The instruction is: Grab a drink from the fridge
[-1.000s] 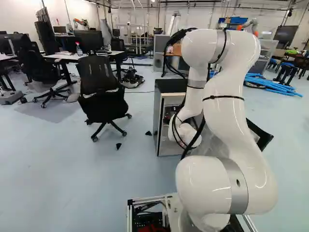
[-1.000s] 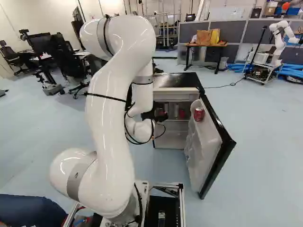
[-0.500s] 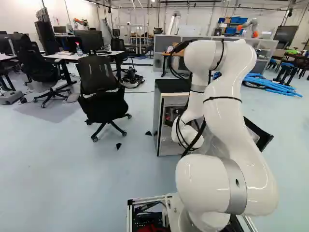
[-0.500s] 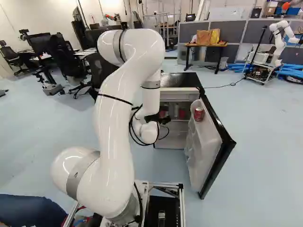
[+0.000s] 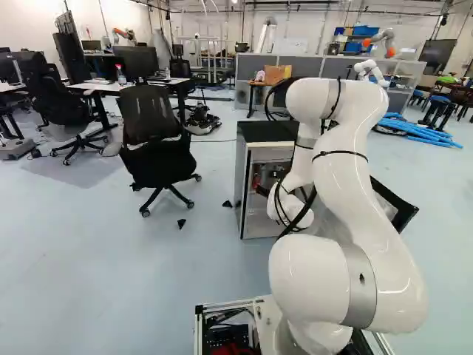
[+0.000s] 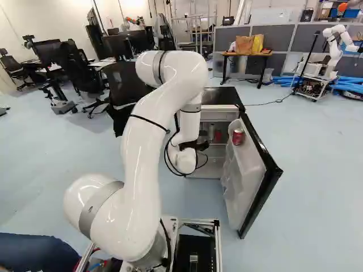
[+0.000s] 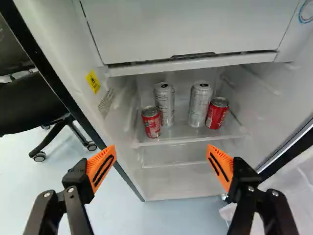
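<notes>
Small fridge [image 6: 215, 95] standing on the floor, dark top, its door [image 6: 245, 181] swung wide at the right side of the body in the right base view. White arm [image 6: 142, 136] reaches out over the floor towards the open front, with the black end effector [image 6: 201, 146] at the opening. Wrist view: end effector [image 7: 162, 152] has its two fingers spread wide apart, orange pads [image 7: 101, 168] facing one another across the gap. Drinks ahead of the gap, on a pale shelf [image 7: 181, 132], all upright, in two pairs. One pair: tall silver can [image 7: 165, 105] with a short red can [image 7: 151, 123] beside it, nearer the shelf's front edge. Other pair: second tall silver can [image 7: 199, 105], second short red can [image 7: 217, 113] right beside it. The pairs stand apart from each other. Above the shelf, a white panel [image 7: 186, 29] spans the fridge; yellow label [image 7: 93, 82] on the side wall. One more red can [image 6: 238, 136] rides upright high in the open door. Black office chair [image 5: 151, 126] on the floor left of the fridge in the left base view. Farther back in the right base view, another robot [image 6: 334, 42] on a cart.
</notes>
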{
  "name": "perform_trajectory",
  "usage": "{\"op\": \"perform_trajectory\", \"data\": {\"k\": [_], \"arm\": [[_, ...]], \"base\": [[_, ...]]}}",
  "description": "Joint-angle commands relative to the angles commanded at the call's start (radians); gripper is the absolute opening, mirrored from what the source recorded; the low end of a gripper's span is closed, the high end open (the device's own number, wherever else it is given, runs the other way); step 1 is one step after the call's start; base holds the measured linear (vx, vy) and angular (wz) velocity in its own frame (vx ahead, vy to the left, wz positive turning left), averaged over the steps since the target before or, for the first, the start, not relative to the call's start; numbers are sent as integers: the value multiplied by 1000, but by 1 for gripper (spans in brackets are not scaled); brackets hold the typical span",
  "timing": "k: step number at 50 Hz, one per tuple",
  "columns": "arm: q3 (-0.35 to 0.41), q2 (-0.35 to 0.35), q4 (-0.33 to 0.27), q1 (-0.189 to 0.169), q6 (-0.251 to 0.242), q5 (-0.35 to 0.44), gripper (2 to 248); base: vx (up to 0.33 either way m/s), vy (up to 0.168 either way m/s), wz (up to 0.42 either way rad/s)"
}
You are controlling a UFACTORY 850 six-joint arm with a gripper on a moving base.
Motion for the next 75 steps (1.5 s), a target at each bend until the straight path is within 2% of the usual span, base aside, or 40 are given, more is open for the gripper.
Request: {"op": "perform_trajectory", "data": {"k": [20, 39, 55, 75], "arm": [[-113, -102, -57, -47, 0, 0, 247], [-186, -138, -104, -83, 0, 0, 247], [-244, -166, -110, -93, 0, 0, 247], [-300, -194, -110, -84, 0, -7, 247]], "base": [[0, 0, 0], [0, 0, 0], [0, 0, 0], [0, 0, 0]]}}
